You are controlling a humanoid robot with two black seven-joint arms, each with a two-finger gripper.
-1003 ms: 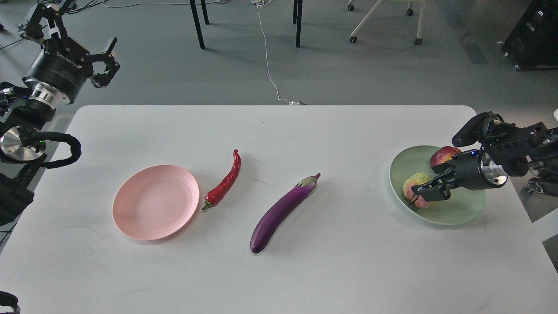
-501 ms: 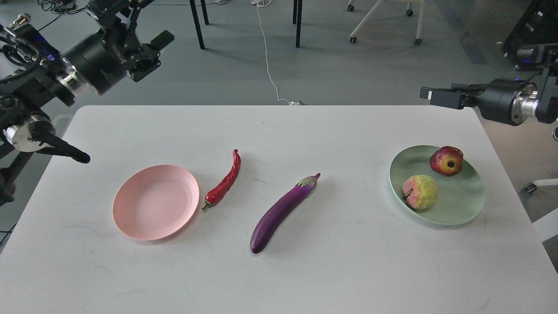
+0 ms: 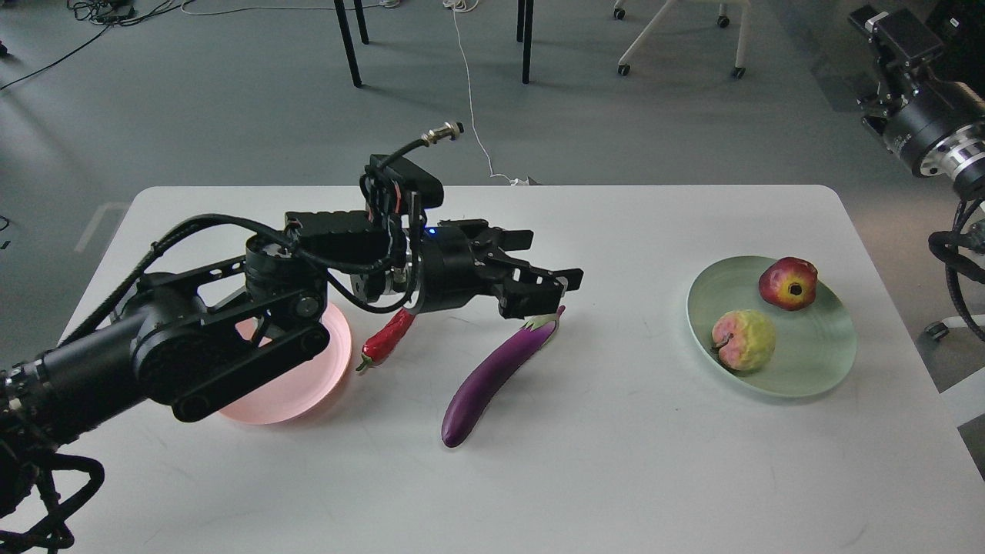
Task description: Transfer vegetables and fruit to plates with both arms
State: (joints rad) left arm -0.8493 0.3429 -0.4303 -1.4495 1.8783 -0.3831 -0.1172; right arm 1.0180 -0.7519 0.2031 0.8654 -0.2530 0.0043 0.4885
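Observation:
My left arm reaches in from the left, over the pink plate (image 3: 308, 388) and most of the red chili pepper (image 3: 387, 341). My left gripper (image 3: 548, 263) is open and hovers well above the cap end of the purple eggplant (image 3: 492, 377), which lies slantwise mid-table. The mint green plate (image 3: 812, 385) at the right holds the dark red pomegranate (image 3: 787, 283) and the yellow-green, pink-blushed fruit (image 3: 743, 340). My right gripper (image 3: 893, 35) is raised at the top right, off the table and away from the plate; its fingers cannot be told apart.
The white table (image 3: 654, 477) ends just right of the green plate. Behind it are table legs (image 3: 348, 42), a white cable (image 3: 471, 92) on the floor and a chair base (image 3: 677, 35).
My left arm swung from the upper left down across the table to over the eggplant's cap. My right arm rose and drew back to the top right corner.

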